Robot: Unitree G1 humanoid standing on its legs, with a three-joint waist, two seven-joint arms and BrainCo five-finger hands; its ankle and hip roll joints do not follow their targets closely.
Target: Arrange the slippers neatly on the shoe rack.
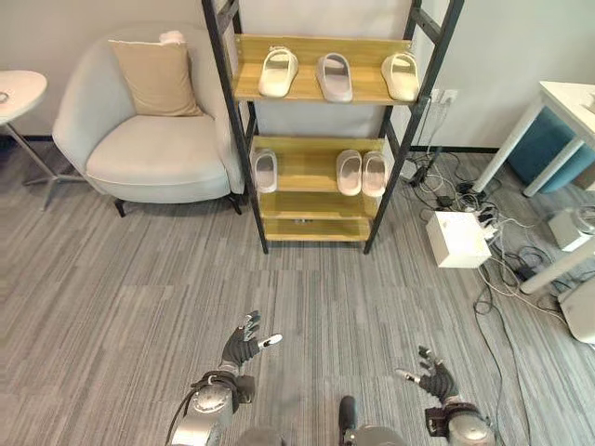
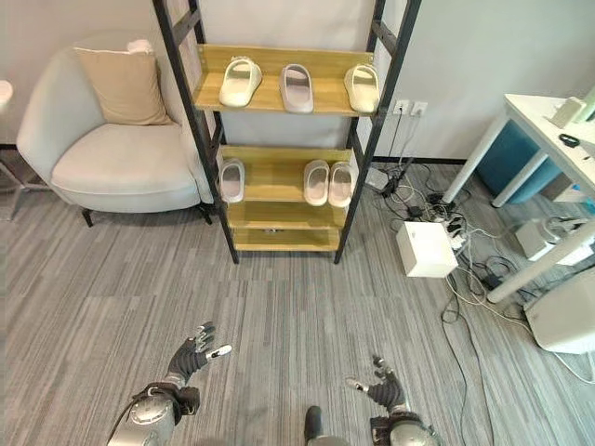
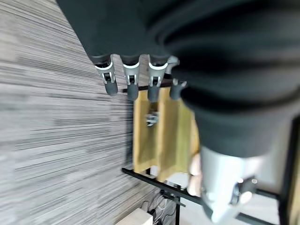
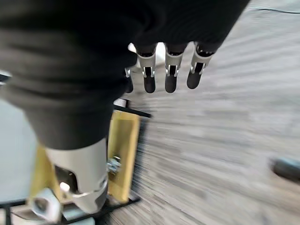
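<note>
The shoe rack (image 1: 244,123) has black posts and wooden shelves and stands against the far wall. Its top shelf holds a cream slipper (image 1: 278,72), a grey slipper (image 1: 335,76) and another cream slipper (image 1: 401,75). On the middle shelf lie one pale slipper (image 1: 265,170) at the left and a pair (image 1: 362,172) side by side at the right. My left hand (image 1: 244,346) and right hand (image 1: 432,373) hover well above the carpet, well short of the rack. Both are open and hold nothing, fingers (image 3: 130,80) straight.
A pale armchair (image 1: 139,121) with a tan cushion stands left of the rack. A white box (image 1: 456,239), tangled cables and power strips lie on the floor to the right, beside a white table (image 1: 558,111). A round side table (image 1: 17,93) is at far left.
</note>
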